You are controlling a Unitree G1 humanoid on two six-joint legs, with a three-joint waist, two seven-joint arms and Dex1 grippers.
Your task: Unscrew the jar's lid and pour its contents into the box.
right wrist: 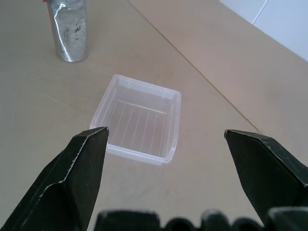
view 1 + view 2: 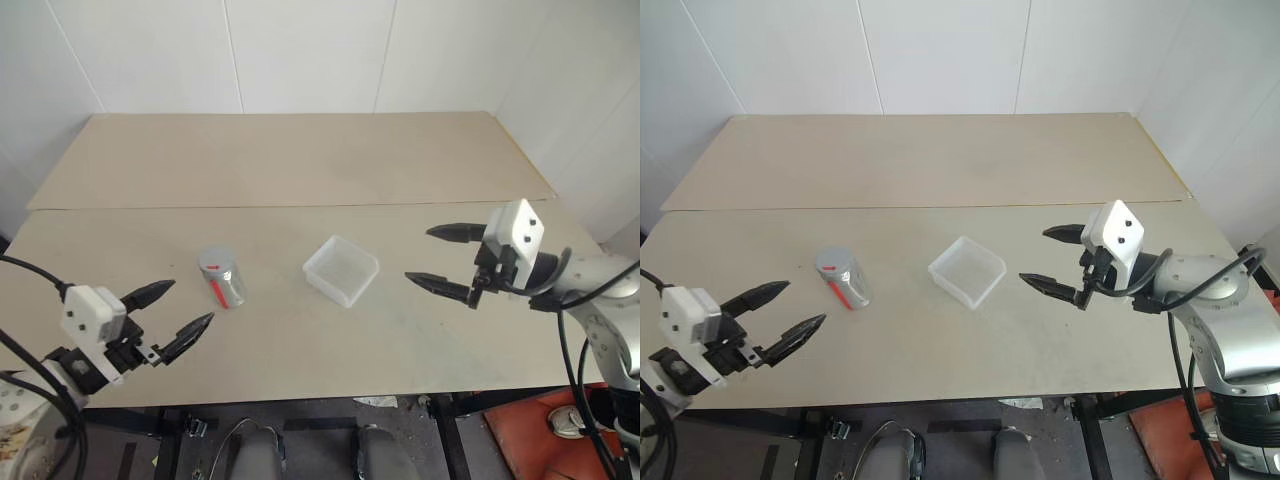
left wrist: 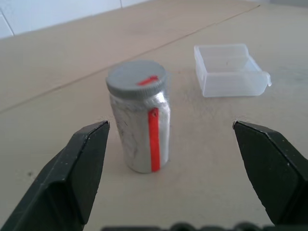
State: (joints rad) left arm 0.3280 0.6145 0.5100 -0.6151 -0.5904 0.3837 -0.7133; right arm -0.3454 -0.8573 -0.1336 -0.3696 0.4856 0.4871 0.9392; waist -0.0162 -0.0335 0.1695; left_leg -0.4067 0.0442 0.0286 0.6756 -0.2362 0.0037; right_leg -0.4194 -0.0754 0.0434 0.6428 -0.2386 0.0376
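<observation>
Nearest you on the left, your left hand [image 2: 183, 310] hangs just over the near edge of the worktop [image 2: 300, 160], held about level and aimed forward and to the right. Its two black fingers [image 3: 77, 168] are spread wide and hold nothing. In the left wrist view the jar [image 2: 222, 277] stands framed between them but apart from both.

On the right, your right hand [image 2: 442, 259] sits a little farther in and higher, tipped slightly down and aimed left toward the box [image 2: 341, 270]. Its fingers are also spread wide, gripping nothing, with bare worktop between it and the box.

The jar stands upright left of centre, near the left hand, with the lid [image 3: 137, 79] on top of it. A red stripe runs down its side and a red mark sits on the lid. The wall looks silvery and reflective, so you cannot make out the contents inside.

The box rests just right of the jar, near the middle, set corner-on and open upward. Its ribbed floor shows through in the right wrist view. That view cuts off the top of the jar.
</observation>
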